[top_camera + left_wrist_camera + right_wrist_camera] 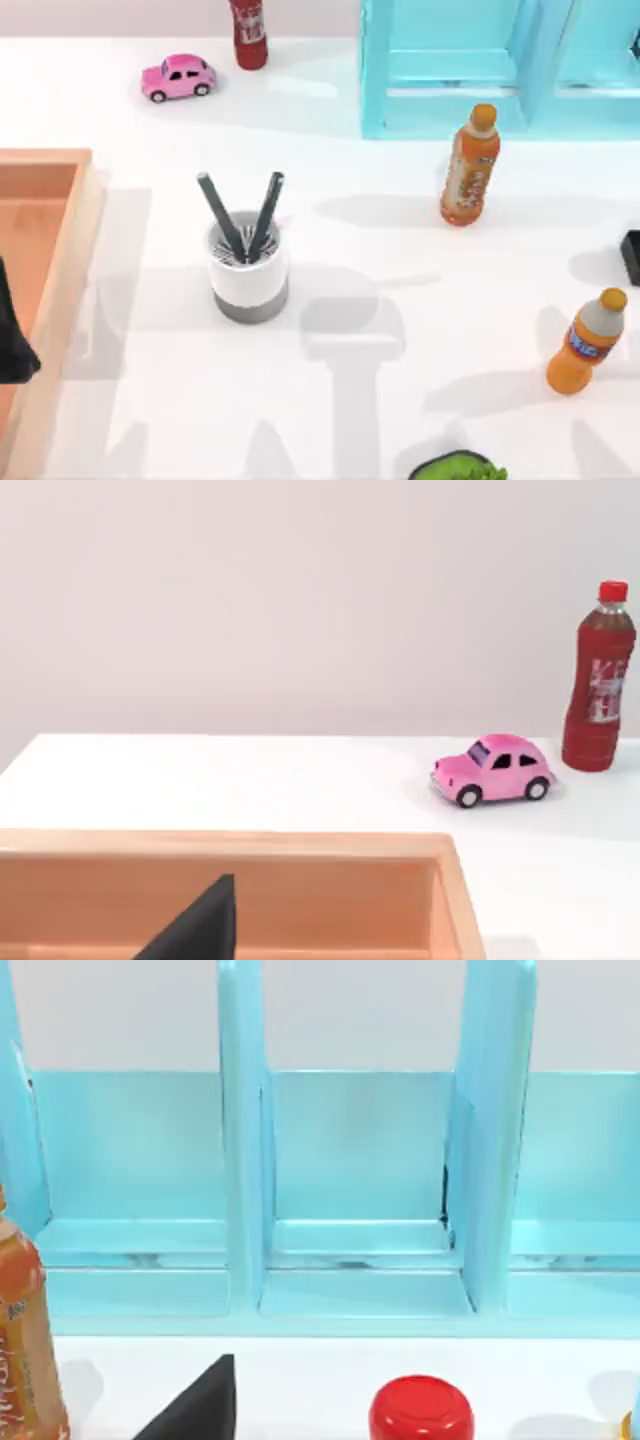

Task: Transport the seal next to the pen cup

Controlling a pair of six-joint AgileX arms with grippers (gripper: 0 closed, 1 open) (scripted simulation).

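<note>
Seal waiting on the desk by the right gripper, not yet beside the pen cup.

The seal's glossy red rounded knob [421,1412] pokes up in the right wrist view, on the white desk [400,400] in front of the pale blue open shelf rack [245,1160] and well apart from the white cylindrical pen cup with two dark grey pens [248,268]. Its base is cut off from sight. The right gripper [195,1410] hangs close by, and whether it is released or clenched cannot be told. The same goes for the left gripper [195,930], parked over the wooden tray [60,250]. The seal is likely light and rigid. Its polished, curved knob looks slippery, so a hold low on the knob or across the flat-sided block would probably be surer. An orange drink bottle [25,1350] stands near.
</note>
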